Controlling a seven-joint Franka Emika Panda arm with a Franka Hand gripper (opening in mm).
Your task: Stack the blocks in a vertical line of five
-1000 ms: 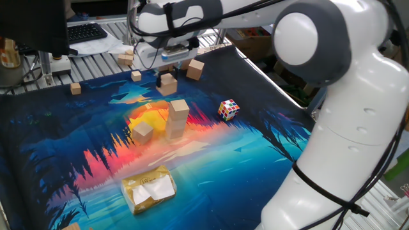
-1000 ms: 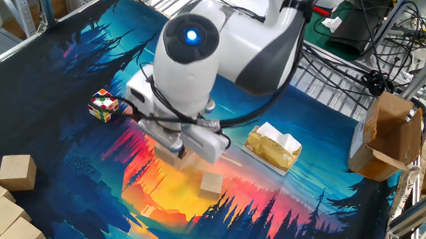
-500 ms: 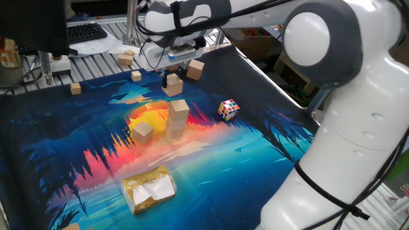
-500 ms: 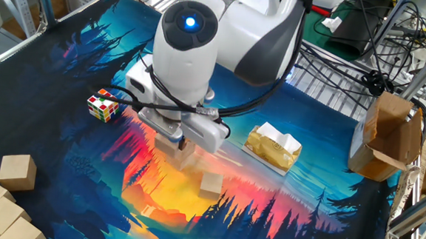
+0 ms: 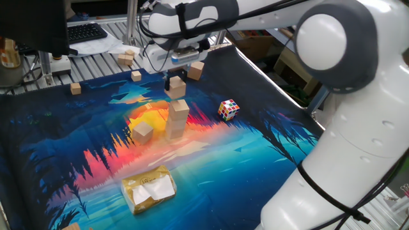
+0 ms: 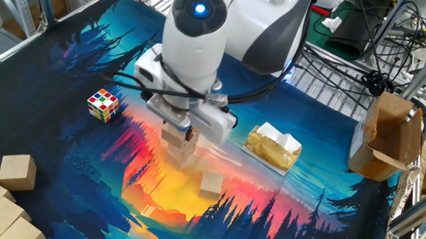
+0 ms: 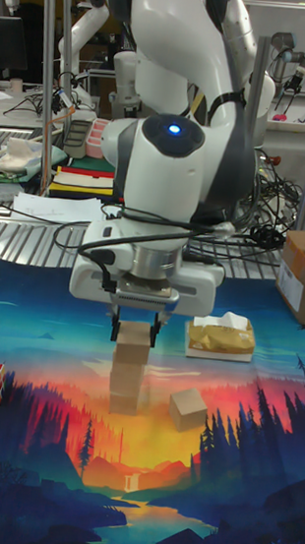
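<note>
Block (image 7: 134, 335) | pinched in gripper (image 7: 135, 332) | just above three-block stack (image 7: 127, 380)

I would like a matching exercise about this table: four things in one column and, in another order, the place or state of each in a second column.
Things
1. block in the gripper
2. three-block stack
3. puzzle cube
4. yellow packet

Places or states
A. multicoloured, alone on the mat
B. held just above the stack
C. lying flat near the mat's edge
D. standing upright under the gripper

Pairs: 1-B, 2-D, 3-A, 4-C
</note>
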